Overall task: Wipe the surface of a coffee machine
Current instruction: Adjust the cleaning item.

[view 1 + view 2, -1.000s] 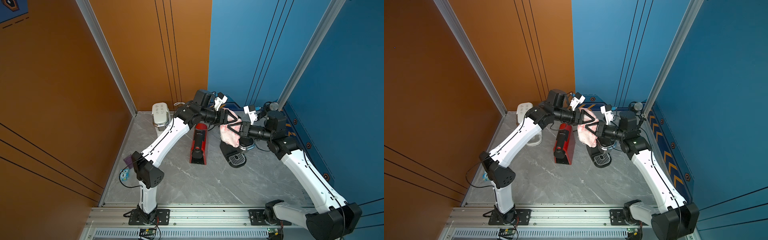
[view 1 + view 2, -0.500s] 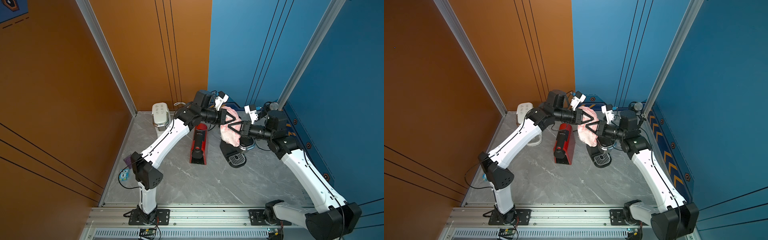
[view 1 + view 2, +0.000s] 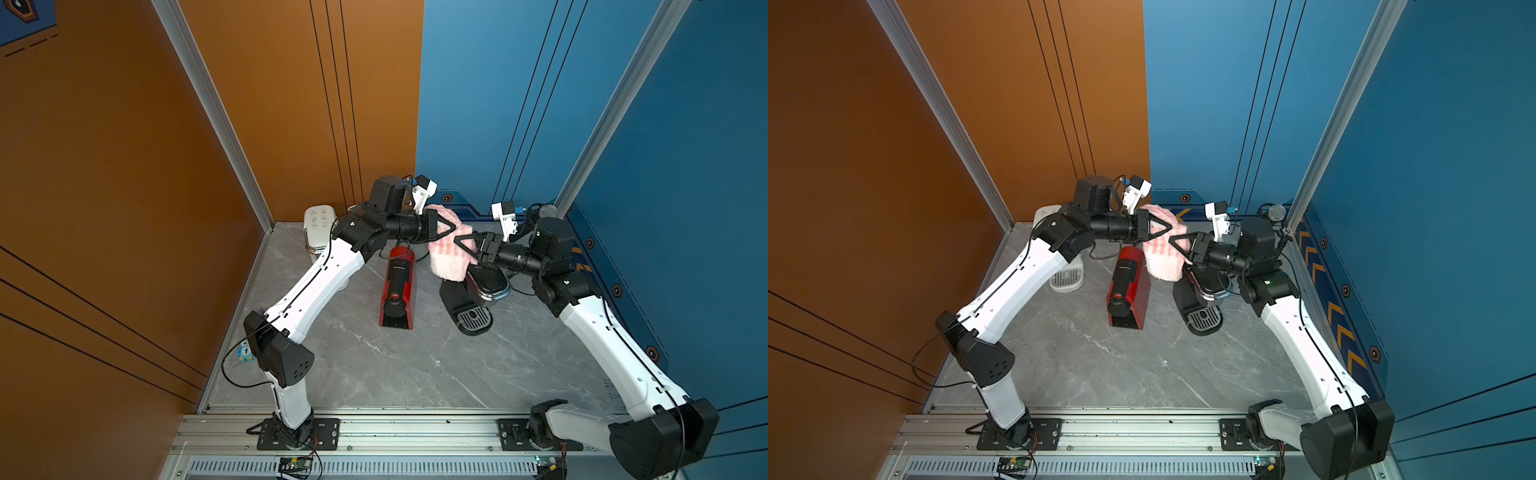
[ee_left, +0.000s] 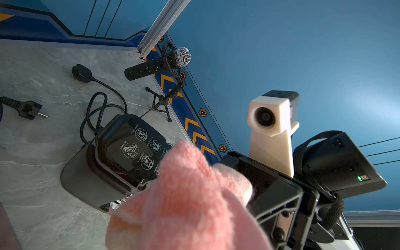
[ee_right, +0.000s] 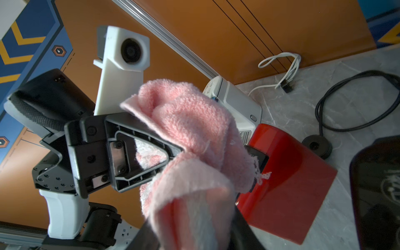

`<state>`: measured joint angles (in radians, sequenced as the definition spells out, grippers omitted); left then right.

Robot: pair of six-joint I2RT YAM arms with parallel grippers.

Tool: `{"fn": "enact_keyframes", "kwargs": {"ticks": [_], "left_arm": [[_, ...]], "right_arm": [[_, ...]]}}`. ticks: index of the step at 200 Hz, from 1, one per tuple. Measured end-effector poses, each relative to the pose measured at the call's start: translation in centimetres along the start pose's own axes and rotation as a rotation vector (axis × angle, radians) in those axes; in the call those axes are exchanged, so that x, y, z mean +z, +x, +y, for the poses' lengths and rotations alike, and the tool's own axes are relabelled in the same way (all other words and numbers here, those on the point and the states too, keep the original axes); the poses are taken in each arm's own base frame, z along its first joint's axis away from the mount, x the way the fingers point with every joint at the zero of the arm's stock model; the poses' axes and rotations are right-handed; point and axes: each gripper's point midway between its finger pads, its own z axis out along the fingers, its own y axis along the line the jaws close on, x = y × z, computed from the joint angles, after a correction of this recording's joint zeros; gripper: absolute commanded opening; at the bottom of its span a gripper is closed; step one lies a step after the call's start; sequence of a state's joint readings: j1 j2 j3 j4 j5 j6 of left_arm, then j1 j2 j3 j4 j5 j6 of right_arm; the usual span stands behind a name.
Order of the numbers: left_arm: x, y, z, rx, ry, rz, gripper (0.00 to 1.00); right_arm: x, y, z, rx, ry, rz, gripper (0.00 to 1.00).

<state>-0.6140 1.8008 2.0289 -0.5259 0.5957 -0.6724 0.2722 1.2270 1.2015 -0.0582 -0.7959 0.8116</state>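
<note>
1. The pink striped terry towel (image 3: pixel 446 257) hangs mid-air between both arms, right by the top of the glossy black coffee machine (image 3: pixel 469 303) on the grey marble worktop (image 3: pixel 415 365).
2. The left fingers (image 5: pixel 140 180) are pinched shut on an upper fold. The right fingers (image 4: pixel 259 173) are buried in it, and I can't tell if they're clamped.
3. I reckon it's light, soft and floppy, so grab a thick bunched fold, since a thin corner will probably slip.

The black coffee machine (image 4: pixel 129 149) carries white round pictograms with numbered captions on its lid; "1. Open top" can be read, the others are too small. At the lower left of a top view, a small blue tag (image 3: pixel 245 352) shows "1". Lettering on top of the red machine (image 3: pixel 398 282) is illegible.
</note>
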Motion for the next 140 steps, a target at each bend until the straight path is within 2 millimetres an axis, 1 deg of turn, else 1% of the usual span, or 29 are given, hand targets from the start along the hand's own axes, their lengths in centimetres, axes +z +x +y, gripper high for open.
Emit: {"fn": "enact_keyframes", "kwargs": {"ticks": [12, 27, 43, 48, 56, 68, 73, 78, 95, 102, 115, 140], "left_arm": [[0.0, -0.1, -0.1, -0.012, 0.004, -0.003, 0.0], [0.0, -0.4, -0.4, -0.018, 0.018, -0.015, 0.0], [0.0, -0.9, -0.8, -0.019, 0.033, -0.036, 0.0], [0.0, -1.0, -0.8, -0.022, 0.036, -0.041, 0.09], [0.0, -1.3, -0.8, -0.025, 0.039, -0.048, 0.31], [0.0, -1.5, -0.9, -0.028, 0.048, -0.058, 0.59], [0.1, -1.4, -0.8, -0.028, 0.051, -0.058, 0.67], [0.1, -1.3, -0.8, -0.031, 0.052, -0.056, 0.71], [-0.2, -0.8, -0.3, -0.054, 0.043, -0.047, 0.79], [-0.4, -0.7, -0.1, -0.059, 0.042, -0.048, 0.8], [-1.0, -0.7, -0.1, -0.06, 0.046, -0.048, 0.8], [-2.2, -0.3, -1.0, -0.052, 0.072, -0.042, 0.77]], "right_arm": [[0.2, -0.2, 0.5, -0.009, -0.014, -0.01, 0.24], [0.3, -0.6, 1.2, -0.006, -0.04, -0.025, 0.14], [0.5, -1.1, 1.4, 0.002, -0.056, -0.043, 0.04], [0.5, -1.2, 1.4, 0.008, -0.058, -0.046, 0.0], [0.6, -1.3, 1.5, 0.009, -0.063, -0.052, 0.0], [0.7, -1.5, 1.6, 0.013, -0.069, -0.061, 0.0], [0.7, -1.6, 1.7, 0.014, -0.072, -0.062, 0.0], [0.8, -1.5, 1.8, 0.014, -0.073, -0.061, 0.0], [0.9, -1.5, 1.8, 0.015, -0.069, -0.068, 0.0], [0.9, -1.6, 1.7, 0.015, -0.065, -0.072, 0.0], [0.9, -1.8, 1.6, 0.015, -0.058, -0.082, 0.0], [0.8, -2.1, 1.3, 0.019, -0.043, -0.101, 0.0]]}}
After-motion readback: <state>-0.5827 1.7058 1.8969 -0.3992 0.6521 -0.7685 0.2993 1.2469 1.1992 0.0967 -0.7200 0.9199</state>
